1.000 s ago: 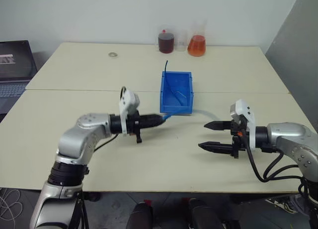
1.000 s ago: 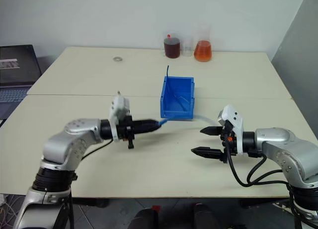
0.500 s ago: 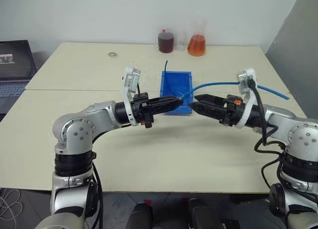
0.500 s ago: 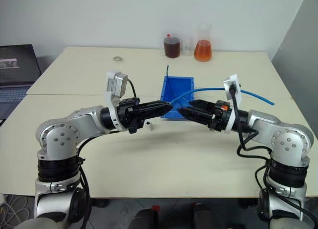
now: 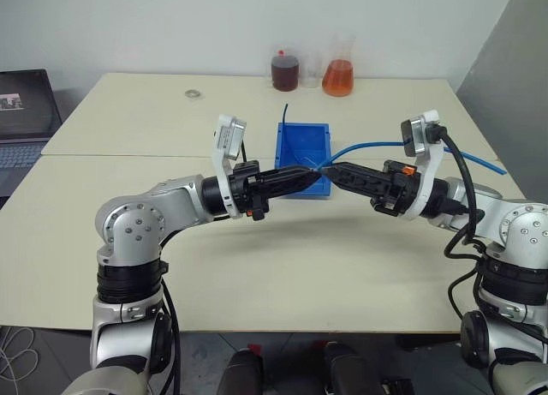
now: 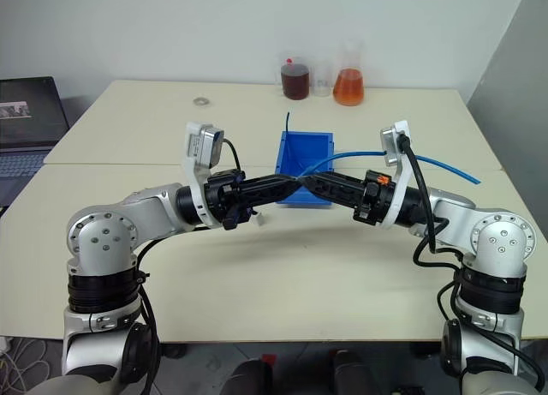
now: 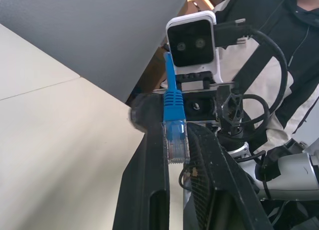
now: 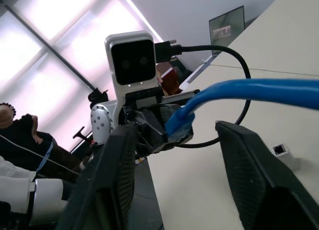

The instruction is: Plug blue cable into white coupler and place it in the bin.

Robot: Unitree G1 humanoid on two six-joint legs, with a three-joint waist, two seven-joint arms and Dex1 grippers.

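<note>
My left gripper (image 5: pixel 310 176) is shut on the clear plug at the end of the blue cable (image 7: pixel 175 135), held above the table in front of the bin (image 5: pixel 302 128). The blue cable (image 5: pixel 377 144) arcs from there to the right, over my right arm and off toward the table's right side. My right gripper (image 5: pixel 336 171) meets the left tip to tip. Its fingers (image 8: pixel 119 180) stand open on either side of the cable just behind the plug and do not touch it. The white coupler (image 6: pixel 259 220) lies on the table under the left gripper.
A dark wire (image 5: pixel 287 113) stands up from the blue bin's far corner. Two flasks, one dark red (image 5: pixel 286 73) and one orange (image 5: pixel 339 79), stand at the table's far edge. A small ring (image 5: pixel 193 93) lies far left, and a laptop (image 5: pixel 21 112) sits beyond the left edge.
Both arms have risen and swung inward until the grippers meet in front of the bin. The cable has lifted off the table with the left gripper. The right gripper now straddles it.
</note>
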